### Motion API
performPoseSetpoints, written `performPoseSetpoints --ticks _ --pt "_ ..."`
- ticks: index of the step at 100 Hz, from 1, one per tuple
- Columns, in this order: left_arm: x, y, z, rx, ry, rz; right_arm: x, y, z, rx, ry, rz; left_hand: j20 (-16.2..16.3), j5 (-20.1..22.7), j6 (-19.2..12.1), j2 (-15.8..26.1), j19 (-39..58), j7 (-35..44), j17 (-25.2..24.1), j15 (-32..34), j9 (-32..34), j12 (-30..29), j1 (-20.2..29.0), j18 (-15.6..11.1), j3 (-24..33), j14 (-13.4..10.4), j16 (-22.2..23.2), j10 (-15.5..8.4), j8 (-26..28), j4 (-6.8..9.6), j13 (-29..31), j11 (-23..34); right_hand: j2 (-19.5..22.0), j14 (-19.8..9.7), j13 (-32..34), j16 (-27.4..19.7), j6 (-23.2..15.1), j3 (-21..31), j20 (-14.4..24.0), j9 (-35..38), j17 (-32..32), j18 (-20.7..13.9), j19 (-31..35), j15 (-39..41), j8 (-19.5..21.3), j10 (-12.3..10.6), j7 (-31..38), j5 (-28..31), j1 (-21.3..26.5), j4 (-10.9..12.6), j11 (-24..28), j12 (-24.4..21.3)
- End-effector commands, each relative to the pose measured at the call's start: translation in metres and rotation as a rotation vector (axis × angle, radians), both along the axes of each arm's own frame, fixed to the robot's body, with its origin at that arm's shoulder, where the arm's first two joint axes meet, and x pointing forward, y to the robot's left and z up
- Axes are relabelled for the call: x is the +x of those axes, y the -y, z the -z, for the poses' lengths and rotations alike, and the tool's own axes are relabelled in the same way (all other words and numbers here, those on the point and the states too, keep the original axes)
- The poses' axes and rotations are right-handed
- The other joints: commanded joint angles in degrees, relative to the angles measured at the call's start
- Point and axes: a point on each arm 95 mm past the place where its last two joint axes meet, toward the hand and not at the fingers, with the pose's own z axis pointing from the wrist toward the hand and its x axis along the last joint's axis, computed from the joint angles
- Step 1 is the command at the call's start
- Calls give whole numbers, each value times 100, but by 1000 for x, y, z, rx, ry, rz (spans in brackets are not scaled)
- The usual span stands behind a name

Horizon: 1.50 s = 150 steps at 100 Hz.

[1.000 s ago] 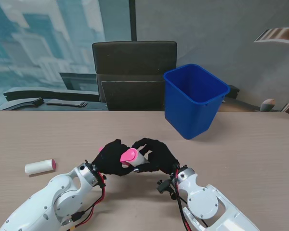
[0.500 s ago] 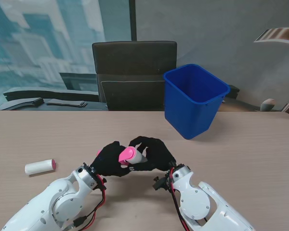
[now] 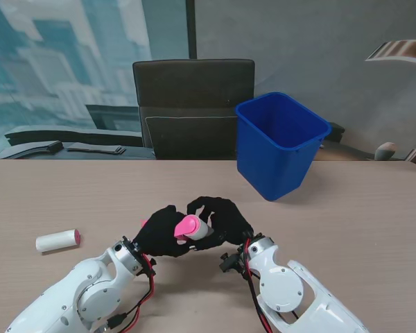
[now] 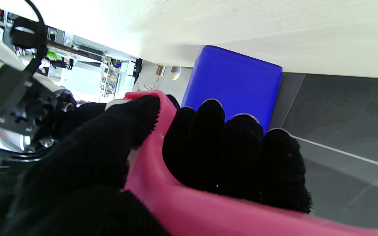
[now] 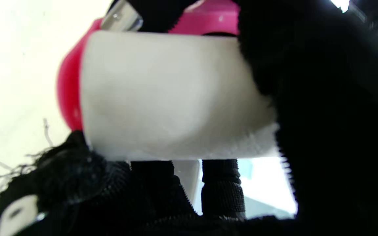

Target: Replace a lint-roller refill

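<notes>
- Both hands meet over the worktop (image 3: 347, 229), on my side of the bin (image 3: 281, 142) and off toward the left of it; the roller (image 3: 188, 226) is up between them, clear of the surface.
- Left hand (image 3: 161, 234) is clenched round the pink handle (image 4: 189, 200): thumb on one side, four fingers (image 4: 235, 154) wrapped on the other.
- Right hand (image 3: 222, 220) is clamped on the white roll (image 5: 172, 95), fingers over its far end; the pink end cap (image 5: 69, 91) pokes out of the roll's free end.
- Handling, I'd say: light, a stiff plastic handle, a papery roll that could dent or grab the glove if its sticky face is bare. Best hold looks like the roll's middle, pulling straight along the handle's axis.
- Spare roll (image 3: 57, 240) lies on the worktop, well left of the bin, untouched, pink end showing.
- The bin stands upright at the far edge; only bare blue wall shows inside, the bottom is hidden, so contents I can't tell.
</notes>
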Motion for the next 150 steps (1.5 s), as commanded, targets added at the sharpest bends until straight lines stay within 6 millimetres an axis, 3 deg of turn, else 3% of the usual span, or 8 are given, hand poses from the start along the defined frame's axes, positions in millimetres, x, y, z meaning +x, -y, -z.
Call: performPoseSetpoints --ticks 1,26,42,48,67,113,135,150 --pt "0 15 -13 -20 33 41 -16 -17 4 5 -38 -53 -19 -638 -671 249 293 -417 22 314 -154 272 1025 -188 1587 -82 137 -426 81 926 204 18 1072 -4126 47 354 438 4332 -151 1244 -43 -4109 334 1438 574 -483 2394 2117 1880 996 1401 349" --pt "4 16 -10 9 41 57 -22 -20 3 94 -153 -59 -42 -600 -683 124 328 -379 49 207 -76 138 1020 -192 1480 -51 11 -436 76 1026 238 -114 970 -4356 59 546 322 4334 -121 1379 -7 -4524 701 1720 674 -492 2410 2183 1839 1471 1474 529" --pt "6 17 -7 29 30 59 -24 -21 2 124 -186 -52 -170 -559 -773 -383 117 -459 0 -320 97 -324 1202 -188 1443 89 -231 -540 -99 427 200 -620 967 -4372 59 557 316 4334 -127 1397 -5 -4559 728 1716 677 -502 2392 2200 1832 1502 1448 535" --pt "7 18 -6 38 45 55 -25 -21 1 137 -199 -51 -203 -561 -852 -534 33 -376 -19 -458 140 -436 1149 -198 1614 85 -281 -643 -17 373 187 -620 967 -4373 59 559 312 4334 -130 1398 -6 -4566 731 1714 678 -504 2387 2204 1830 1506 1440 540" --pt "12 17 -1 80 81 69 -29 -22 -1 216 -281 -70 -932 -613 -995 -504 163 -202 -39 -350 33 -505 1029 -132 1888 41 -139 -781 235 701 251 -178 960 -4392 62 624 321 4334 -95 1441 14 -4629 820 1784 693 -506 2378 2228 1827 1587 1430 592" --pt "15 14 2 114 118 125 -31 -14 -4 290 -359 -93 -827 -572 -1258 -237 165 -70 -66 -374 -54 -370 961 -242 1786 -53 -114 -928 278 717 158 -193 973 -4322 42 765 311 4334 -236 1557 -17 -4485 846 2048 738 -593 2380 2233 1791 1848 1495 688" --pt "17 10 2 127 146 142 -30 -10 -5 313 -382 -101 -786 -615 -1411 -94 107 16 -78 -388 -99 -272 895 -322 1766 -145 -88 -1053 296 762 125 -200 1114 -4069 14 650 265 4333 -542 1704 -78 -4029 608 2019 757 -710 2458 2317 1697 2252 1555 592" --pt "17 6 1 126 146 131 -24 -4 -4 232 -312 -104 -747 -643 -1387 -61 107 8 -79 -400 -116 -243 887 -359 1737 -181 -89 -1028 284 754 106 -216 1403 -3663 -10 265 63 4334 -1506 1572 -86 -2349 -319 1675 809 -875 2471 2266 1577 2050 1648 467"
